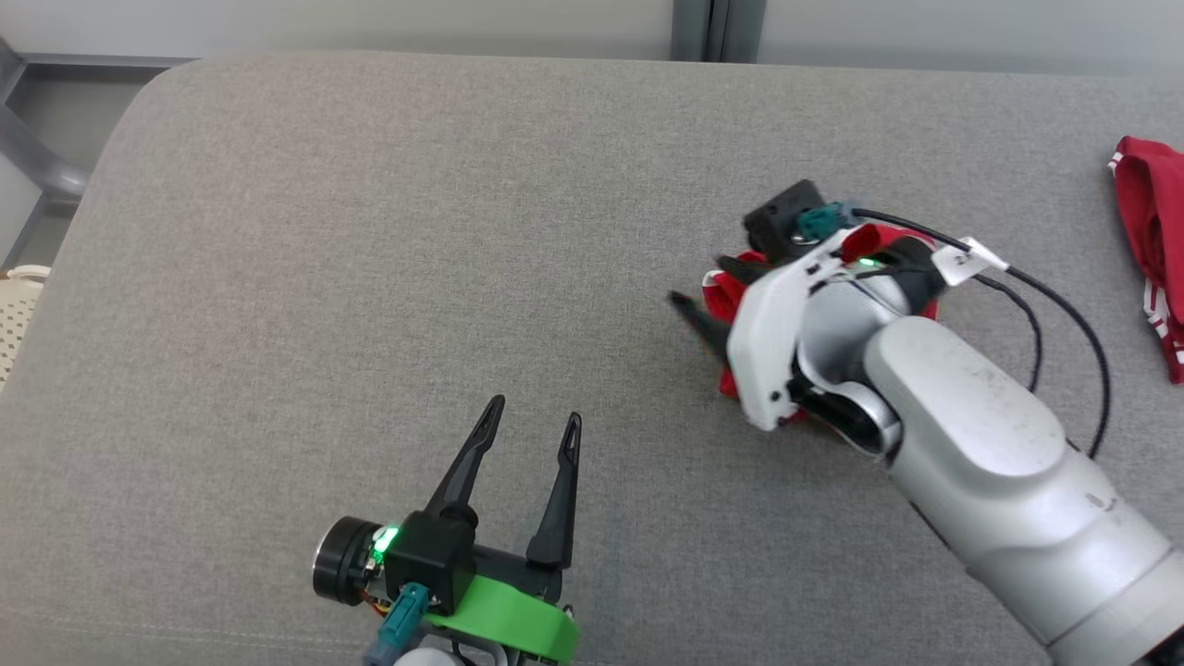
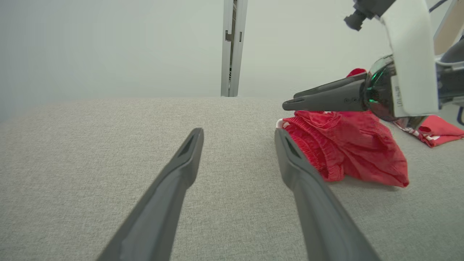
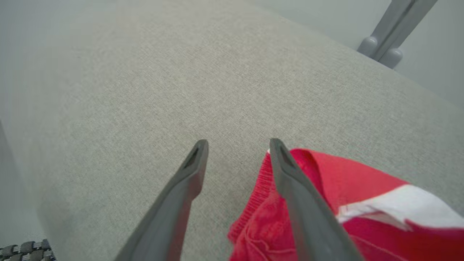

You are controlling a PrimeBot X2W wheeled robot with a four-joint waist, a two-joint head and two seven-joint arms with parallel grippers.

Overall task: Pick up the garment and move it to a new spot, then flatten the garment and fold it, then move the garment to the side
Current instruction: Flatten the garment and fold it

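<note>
Garment heaped on cushion beneath right gripper, spread wide at the waistband, seemingly for a pinch; left gripper likewise wide, parked clear.

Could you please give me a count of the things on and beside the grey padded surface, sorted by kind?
Red garments: 2 (crumpled garment by the right gripper; second garment at the surface's right edge)
Grippers: 2 (left gripper and right gripper, both open)
Pale perforated basket: 1
Total: 5
</note>
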